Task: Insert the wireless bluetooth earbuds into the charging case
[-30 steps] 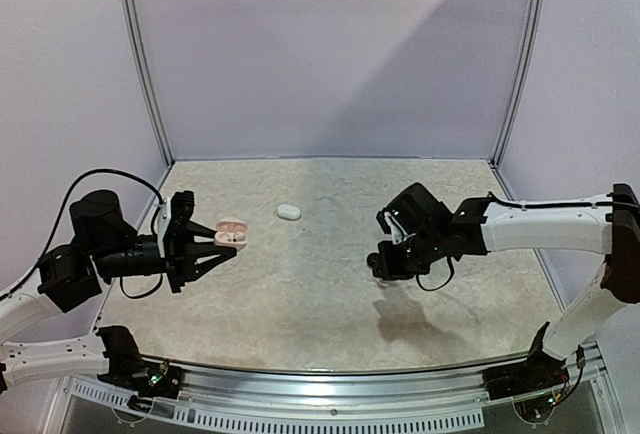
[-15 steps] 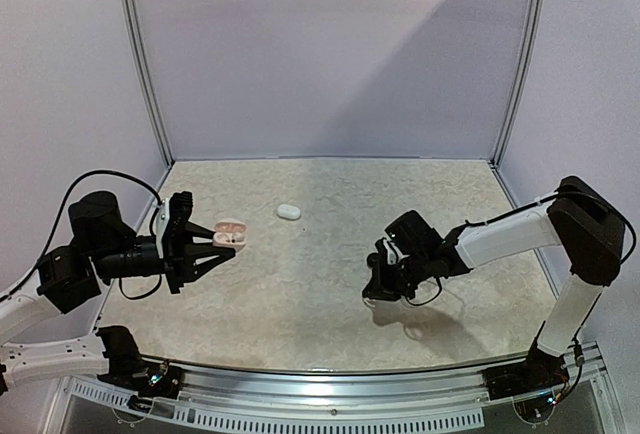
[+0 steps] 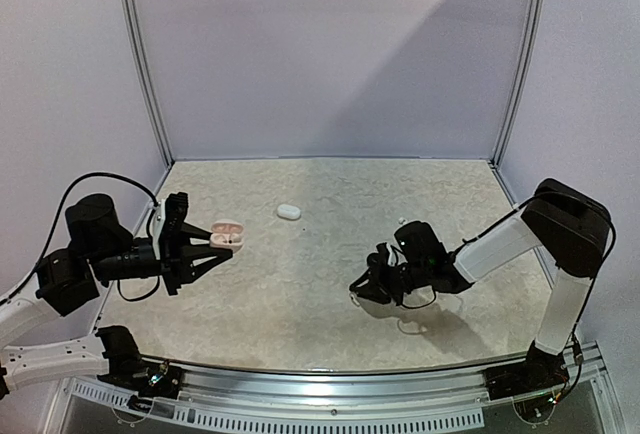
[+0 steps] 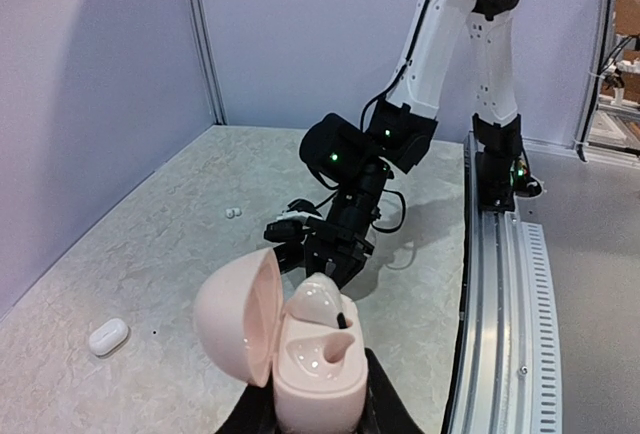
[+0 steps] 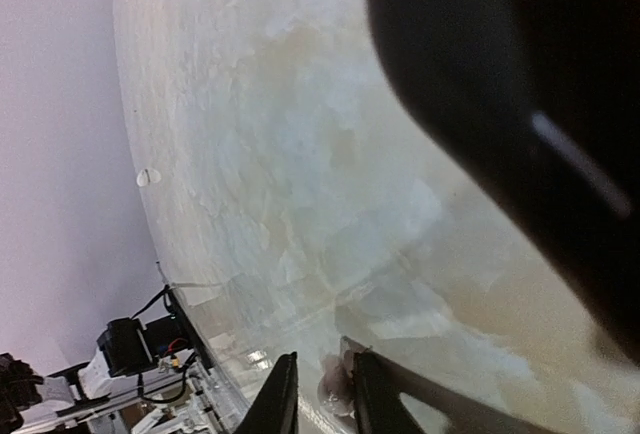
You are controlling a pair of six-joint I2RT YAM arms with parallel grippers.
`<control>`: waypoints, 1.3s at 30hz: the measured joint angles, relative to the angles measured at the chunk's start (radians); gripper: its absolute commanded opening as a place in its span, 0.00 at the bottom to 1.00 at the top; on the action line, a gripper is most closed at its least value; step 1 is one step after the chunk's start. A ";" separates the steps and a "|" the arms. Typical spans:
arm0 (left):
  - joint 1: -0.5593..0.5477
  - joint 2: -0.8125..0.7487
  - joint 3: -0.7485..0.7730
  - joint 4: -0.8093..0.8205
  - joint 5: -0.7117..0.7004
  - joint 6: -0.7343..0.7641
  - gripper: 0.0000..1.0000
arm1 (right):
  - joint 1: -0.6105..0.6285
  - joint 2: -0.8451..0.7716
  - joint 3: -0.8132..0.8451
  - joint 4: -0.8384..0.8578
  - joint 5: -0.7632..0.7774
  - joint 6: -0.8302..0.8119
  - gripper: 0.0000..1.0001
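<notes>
Charging case (image 4: pixel 300 354), smooth pink clamshell, open in left gripper (image 4: pixel 312 409).

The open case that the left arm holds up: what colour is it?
The case is pale pink, inside and out; the left wrist view shows it best.

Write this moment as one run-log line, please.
left gripper: shut on open pink case | right gripper: opening to release earbud, near table | white case: on table
</notes>
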 measured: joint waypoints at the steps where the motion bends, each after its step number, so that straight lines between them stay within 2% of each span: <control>1: 0.000 -0.002 0.000 0.000 0.000 -0.001 0.00 | 0.000 -0.012 0.017 -0.043 0.017 -0.014 0.28; 16: 0.003 -0.021 -0.022 0.004 0.014 -0.006 0.00 | 0.000 -0.090 0.325 -0.892 0.353 -0.295 0.36; 18: 0.003 -0.024 -0.023 0.004 0.017 -0.006 0.00 | 0.009 -0.092 0.354 -0.970 0.386 -0.322 0.42; 20: 0.003 -0.027 -0.024 0.004 0.019 -0.006 0.00 | 0.033 -0.092 0.413 -1.057 0.431 -0.362 0.52; 22: 0.003 -0.030 -0.027 0.005 0.021 -0.006 0.00 | 0.069 -0.090 0.481 -1.108 0.454 -0.395 0.57; 25: 0.003 -0.030 -0.033 0.007 0.023 -0.006 0.00 | 0.139 -0.062 0.622 -1.171 0.485 -0.454 0.60; 30: 0.004 -0.037 -0.033 0.008 0.026 -0.006 0.00 | 0.206 0.084 0.823 -1.275 0.518 -0.536 0.70; 35: 0.006 -0.043 -0.033 0.007 0.030 -0.006 0.00 | 0.206 0.221 0.897 -1.372 0.542 -0.588 0.73; 39: 0.006 -0.043 -0.033 0.008 0.032 -0.007 0.00 | 0.206 0.265 0.921 -1.417 0.550 -0.627 0.69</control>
